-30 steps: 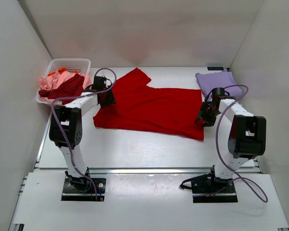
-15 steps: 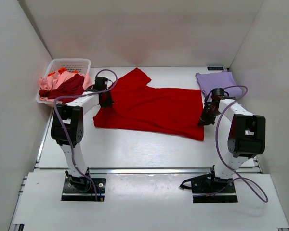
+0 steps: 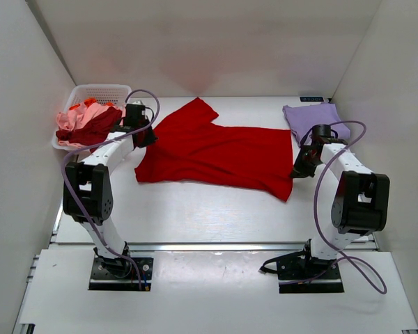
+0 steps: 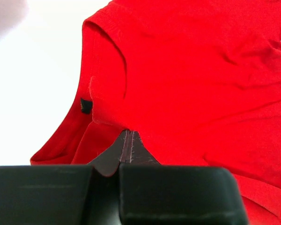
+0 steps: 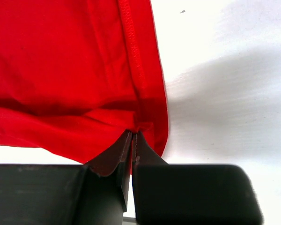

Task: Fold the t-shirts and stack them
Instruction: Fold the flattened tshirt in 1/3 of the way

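Red shirt lay unfolded, L tool & R tool clamped on its ends; lavender shirt done at 2 o'clock, others in basket at 10.

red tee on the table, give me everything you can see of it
The red t-shirt is bright, plain, soft cloth, short-sleeved, spread sideways across the table, mostly flat with light creases; one sleeve points toward the back wall. The shut left pincer pinches it beside the collar, near a small black tag; the shut right pincer pinches the stitched hem corner at the other end.
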Robot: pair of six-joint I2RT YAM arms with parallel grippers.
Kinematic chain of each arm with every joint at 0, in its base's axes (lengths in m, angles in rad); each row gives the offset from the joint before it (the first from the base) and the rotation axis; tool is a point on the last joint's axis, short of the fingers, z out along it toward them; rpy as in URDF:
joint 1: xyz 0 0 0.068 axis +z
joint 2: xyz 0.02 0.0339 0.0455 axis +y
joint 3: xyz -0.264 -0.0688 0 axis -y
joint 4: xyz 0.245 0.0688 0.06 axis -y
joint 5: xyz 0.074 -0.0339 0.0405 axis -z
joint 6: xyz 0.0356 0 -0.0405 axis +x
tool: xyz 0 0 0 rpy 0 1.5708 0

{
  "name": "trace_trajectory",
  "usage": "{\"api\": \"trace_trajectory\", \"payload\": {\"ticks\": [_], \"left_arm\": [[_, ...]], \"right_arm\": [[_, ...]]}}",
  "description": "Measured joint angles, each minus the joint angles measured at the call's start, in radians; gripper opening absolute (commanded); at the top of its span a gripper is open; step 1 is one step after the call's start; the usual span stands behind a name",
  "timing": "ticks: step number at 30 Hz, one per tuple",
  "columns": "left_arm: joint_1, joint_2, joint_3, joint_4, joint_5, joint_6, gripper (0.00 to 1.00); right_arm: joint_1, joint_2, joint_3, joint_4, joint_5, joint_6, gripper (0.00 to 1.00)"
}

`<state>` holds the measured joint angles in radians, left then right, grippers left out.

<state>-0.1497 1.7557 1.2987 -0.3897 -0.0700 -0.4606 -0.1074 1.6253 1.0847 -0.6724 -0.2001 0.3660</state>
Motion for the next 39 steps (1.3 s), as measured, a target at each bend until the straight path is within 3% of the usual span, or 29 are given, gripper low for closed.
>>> {"api": "trace_trajectory", "payload": {"ticks": [10,11,12,14,18,22,24,27,29,34,39], "left_arm": [[0.010,0.001,-0.011,0.001,0.000,0.005,0.01],[0.010,0.003,-0.011,0.002,0.000,0.007,0.12],[0.009,0.007,-0.010,0.003,-0.001,0.013,0.32],[0.008,0.029,0.004,0.000,0.001,0.023,0.48],[0.004,0.094,0.074,-0.013,0.005,0.035,0.57],[0.000,0.089,0.073,-0.021,0.007,0.051,0.54],[-0.008,0.063,0.032,-0.019,0.006,0.058,0.52],[-0.035,0.008,-0.064,-0.025,0.000,0.065,0.49],[-0.063,-0.014,-0.117,-0.035,-0.006,0.064,0.46],[-0.125,-0.005,-0.168,-0.064,-0.032,0.037,0.44],[-0.163,0.088,-0.117,-0.120,-0.072,0.016,0.41]], "right_arm": [[-0.014,0.005,0.030,-0.011,-0.007,-0.003,0.00],[-0.016,0.010,0.042,-0.012,-0.008,-0.003,0.00],[-0.017,0.019,0.060,-0.015,-0.008,-0.004,0.00],[-0.019,0.043,0.100,-0.016,-0.006,-0.006,0.07],[-0.020,0.101,0.184,-0.018,0.018,-0.015,0.25],[0.001,0.116,0.219,-0.035,0.080,-0.029,0.26],[0.027,0.113,0.218,-0.049,0.117,-0.034,0.20],[0.081,0.094,0.182,-0.051,0.132,-0.037,0.04],[0.114,0.069,0.132,-0.042,0.128,-0.031,0.00],[0.147,0.059,0.033,-0.024,0.078,-0.014,0.01],[0.158,0.108,0.025,0.008,0.068,0.001,0.00]]}}
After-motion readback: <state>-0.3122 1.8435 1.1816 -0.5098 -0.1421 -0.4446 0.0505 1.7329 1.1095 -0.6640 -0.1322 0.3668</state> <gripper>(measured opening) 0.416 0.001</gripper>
